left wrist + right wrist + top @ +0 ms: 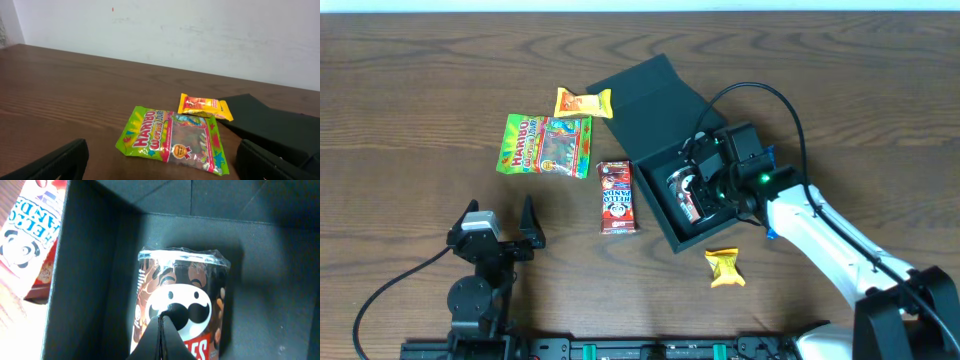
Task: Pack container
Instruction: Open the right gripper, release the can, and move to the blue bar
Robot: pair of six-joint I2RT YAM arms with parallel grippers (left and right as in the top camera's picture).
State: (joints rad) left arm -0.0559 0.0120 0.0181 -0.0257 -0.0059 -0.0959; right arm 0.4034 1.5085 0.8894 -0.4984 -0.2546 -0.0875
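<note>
The container [663,218] is a dark square box, open, its lid [645,95] lying flat behind it. Inside lies a small Pringles can [682,192] on its side. My right gripper [705,185] hovers in the box just over the can. In the right wrist view its fingertips [162,317] are pressed together with nothing between them, right above the can [180,295], with the container floor [270,280] around it. My left gripper [500,235] stands open near the front left, empty. Its fingers [60,162] point towards the Haribo bag [172,140], which lies beyond them.
Left of the box lie a Haribo bag [545,144], a yellow-orange packet [583,102] and a Hello Panda packet [616,197]. A small yellow packet [724,267] lies in front of the box. The right arm's cable arches over the box.
</note>
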